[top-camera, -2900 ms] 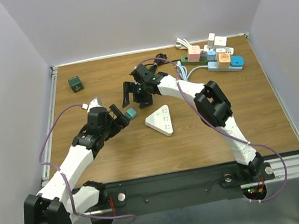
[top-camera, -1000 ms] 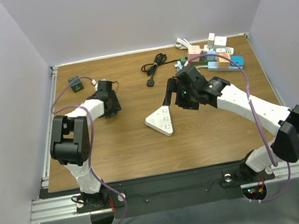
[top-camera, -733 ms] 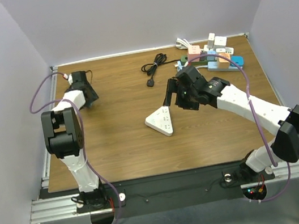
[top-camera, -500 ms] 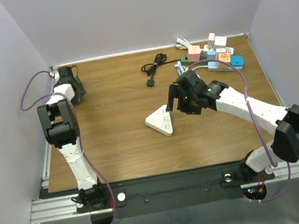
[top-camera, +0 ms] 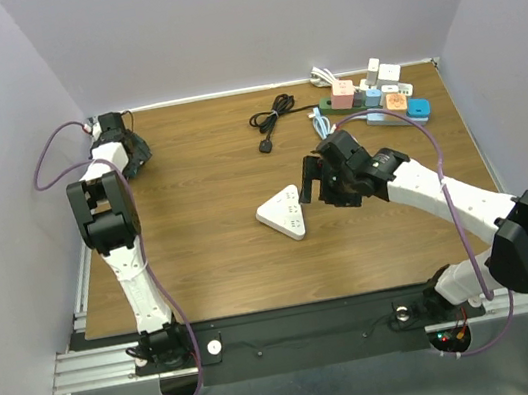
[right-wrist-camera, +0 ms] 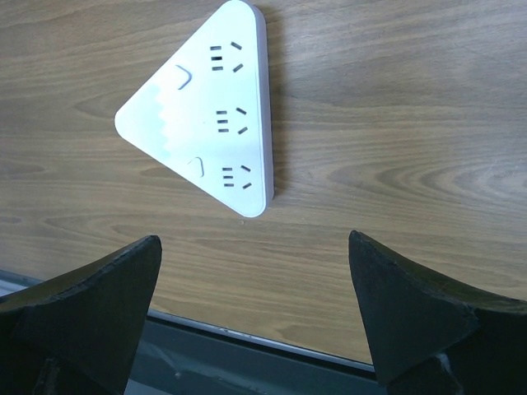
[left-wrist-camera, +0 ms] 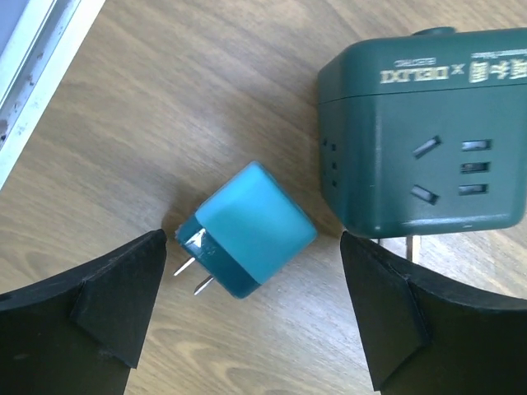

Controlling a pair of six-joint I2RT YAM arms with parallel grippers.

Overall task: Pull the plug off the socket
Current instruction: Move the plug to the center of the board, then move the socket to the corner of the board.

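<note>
The teal plug lies on its side on the wood, its two prongs bare and pointing left. It is in no socket. My left gripper hovers over it, open, with a finger on each side and neither touching. Just right of the plug stands a dark green cube socket. In the top view my left gripper is in the far left corner and covers both. The white triangular socket lies mid-table with all outlets empty, also in the right wrist view. My right gripper hangs open beside it, holding nothing.
Power strips with several coloured plugs lie at the back right. A coiled black cable lies at the back centre. A metal rail borders the table close to the left gripper. The table's near edge shows under the right gripper.
My left arm swung to the far left corner with the teal plug, then opened and let it down beside the green cube. My right gripper moved to the right and rose, staying open.
</note>
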